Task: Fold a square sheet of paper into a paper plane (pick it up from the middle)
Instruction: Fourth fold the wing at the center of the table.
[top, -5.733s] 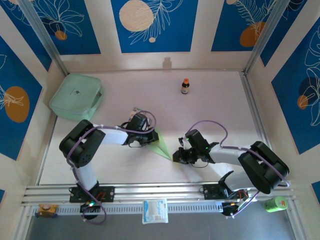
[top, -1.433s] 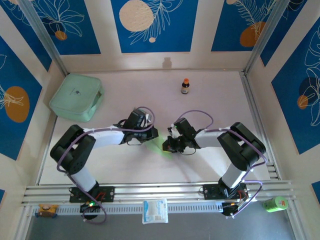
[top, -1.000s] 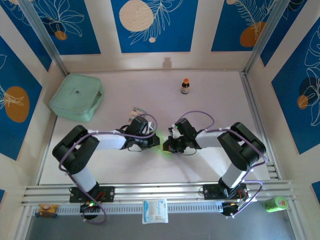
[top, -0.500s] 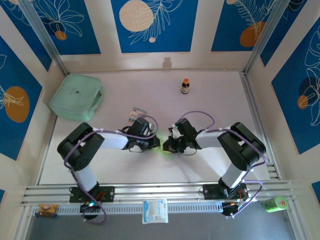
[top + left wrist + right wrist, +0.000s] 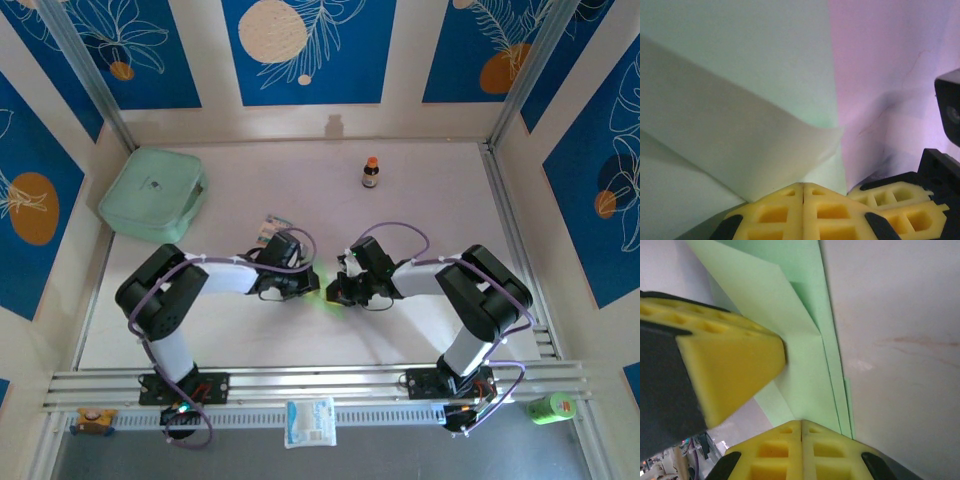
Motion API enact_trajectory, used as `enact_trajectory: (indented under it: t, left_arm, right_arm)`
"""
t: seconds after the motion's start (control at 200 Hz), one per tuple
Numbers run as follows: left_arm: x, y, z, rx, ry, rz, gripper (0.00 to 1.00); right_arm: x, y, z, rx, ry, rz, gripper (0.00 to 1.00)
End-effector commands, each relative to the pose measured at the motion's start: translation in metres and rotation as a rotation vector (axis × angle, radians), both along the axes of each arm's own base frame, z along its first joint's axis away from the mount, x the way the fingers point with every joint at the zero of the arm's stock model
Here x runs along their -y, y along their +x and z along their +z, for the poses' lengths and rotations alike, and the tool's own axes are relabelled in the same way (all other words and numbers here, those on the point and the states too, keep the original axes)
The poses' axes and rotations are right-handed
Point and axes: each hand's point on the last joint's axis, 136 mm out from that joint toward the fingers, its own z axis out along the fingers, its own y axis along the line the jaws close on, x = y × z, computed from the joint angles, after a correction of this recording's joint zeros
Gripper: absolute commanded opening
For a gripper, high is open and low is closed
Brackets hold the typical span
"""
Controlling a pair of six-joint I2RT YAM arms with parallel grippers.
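Closed pincers pressing a half-made fold at mid-table.

Left gripper (image 5: 308,285) and right gripper (image 5: 335,293) both shut, paper pinched between the pads of each, tips just beside each other on the pale lime-green sheet of paper (image 5: 322,298). Lying on the table (image 5: 430,200), well short of a dart: several layered folds along one edge in the right wrist view, one flap curling up in the left. Judged roughly midway, with centre crease and wings not yet made.
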Motion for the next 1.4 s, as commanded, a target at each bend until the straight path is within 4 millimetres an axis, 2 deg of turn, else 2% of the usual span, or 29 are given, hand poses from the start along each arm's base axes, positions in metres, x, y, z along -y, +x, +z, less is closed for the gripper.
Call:
enact_trajectory:
  t: [0.0, 0.335, 0.825, 0.89, 1.07, 1.185, 1.295, 1.39]
  left_arm:
    - [-0.024, 0.023, -0.013, 0.026, 0.096, 0.082, 0.03]
    - [-0.032, 0.043, -0.007, 0.037, 0.080, 0.121, 0.05]
    - [-0.077, 0.070, -0.009, 0.046, 0.135, 0.195, 0.05]
    - [-0.078, 0.073, -0.008, 0.050, 0.125, 0.204, 0.05]
    - [-0.080, 0.080, 0.005, 0.078, 0.141, 0.212, 0.05]
    - [-0.075, 0.083, 0.024, 0.117, 0.105, 0.206, 0.05]
    - [-0.080, 0.084, 0.035, 0.145, 0.121, 0.213, 0.06]
    - [-0.074, 0.081, 0.046, 0.169, 0.099, 0.201, 0.06]
  right_arm:
    - [0.031, -0.031, -0.032, -0.120, -0.141, -0.007, 0.00]
    - [0.030, -0.032, -0.032, -0.123, -0.135, 0.000, 0.00]
    - [0.030, -0.033, -0.034, -0.128, -0.133, 0.001, 0.00]
    - [0.029, -0.032, -0.034, -0.128, -0.132, 0.000, 0.00]
    - [0.029, -0.032, -0.034, -0.128, -0.133, 0.000, 0.00]
    - [0.029, -0.031, -0.032, -0.124, -0.134, -0.001, 0.00]
    - [0.029, -0.030, -0.032, -0.122, -0.134, -0.002, 0.00]
    - [0.028, -0.029, -0.031, -0.119, -0.134, -0.005, 0.00]
